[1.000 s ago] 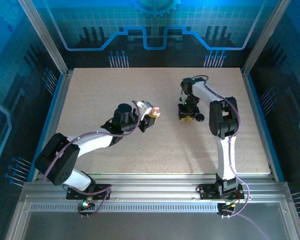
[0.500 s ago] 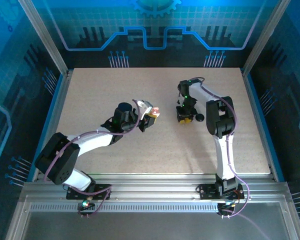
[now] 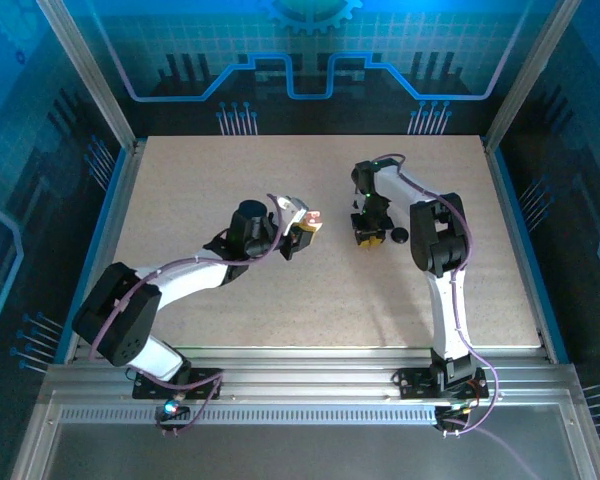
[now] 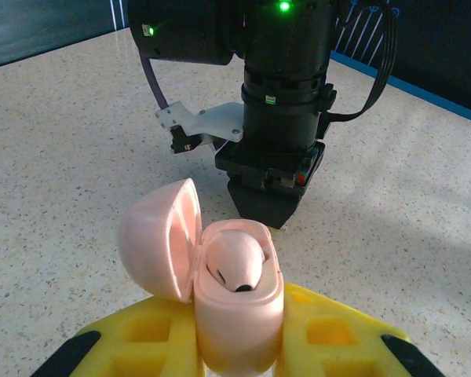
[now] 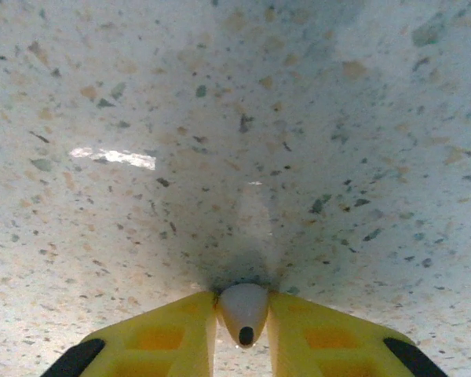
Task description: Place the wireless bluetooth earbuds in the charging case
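My left gripper [image 4: 237,349] is shut on the pink charging case [image 4: 237,310], holding it upright above the table. Its lid [image 4: 158,239] is swung open to the left. One pale earbud [image 4: 235,261] sits in the case. From above, the case [image 3: 310,221] is at the tip of my left gripper [image 3: 302,232], near the centre. My right gripper [image 5: 243,330] points straight down at the table, its yellow fingers [image 5: 173,330] closed against both sides of another pale earbud [image 5: 243,308] with a dark tip. From above, the right gripper [image 3: 369,238] stands right of the case.
A black round disc [image 3: 400,236] lies on the speckled table [image 3: 280,300] just right of the right gripper. In the left wrist view the right arm's black wrist [image 4: 282,102] stands close behind the case. Blue rails [image 3: 115,215] border the table.
My right gripper has shifted slightly left and its jaws have narrowed onto the pale earbud. The left gripper with the case has barely moved.
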{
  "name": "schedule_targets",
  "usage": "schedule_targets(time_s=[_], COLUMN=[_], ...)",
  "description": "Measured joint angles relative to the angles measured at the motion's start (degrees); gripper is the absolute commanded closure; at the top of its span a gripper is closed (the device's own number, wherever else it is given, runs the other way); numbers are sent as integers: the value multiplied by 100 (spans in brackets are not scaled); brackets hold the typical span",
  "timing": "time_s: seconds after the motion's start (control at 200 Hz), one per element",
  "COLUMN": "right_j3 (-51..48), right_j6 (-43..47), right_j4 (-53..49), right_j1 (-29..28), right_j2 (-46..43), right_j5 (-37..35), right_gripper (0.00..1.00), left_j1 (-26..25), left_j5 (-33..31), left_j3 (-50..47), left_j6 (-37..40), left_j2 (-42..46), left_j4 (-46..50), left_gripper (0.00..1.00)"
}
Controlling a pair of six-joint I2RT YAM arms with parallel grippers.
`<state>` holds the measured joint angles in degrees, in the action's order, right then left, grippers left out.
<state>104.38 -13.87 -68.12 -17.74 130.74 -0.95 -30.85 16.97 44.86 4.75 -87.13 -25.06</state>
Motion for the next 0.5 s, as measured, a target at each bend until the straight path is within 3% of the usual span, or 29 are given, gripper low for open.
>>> schedule_targets(time_s=[0.195, 0.32, 0.5], right_j3=[0, -2, -2], right_j6=[-2, -24, -20], right_j4=[2, 9, 26], right_j1=[-87, -101, -133], right_j2=[0, 0, 0], right_j5=[-173, -210, -245], right_gripper=[77, 71, 73], left_j1=[0, 0, 0], left_j5=[9, 13, 48], left_j3=[7, 44, 136], left_j6=[-33, -31, -31], left_j2=[-9, -9, -9], left_j4=[85, 170, 247], left_gripper=[79, 79, 79])
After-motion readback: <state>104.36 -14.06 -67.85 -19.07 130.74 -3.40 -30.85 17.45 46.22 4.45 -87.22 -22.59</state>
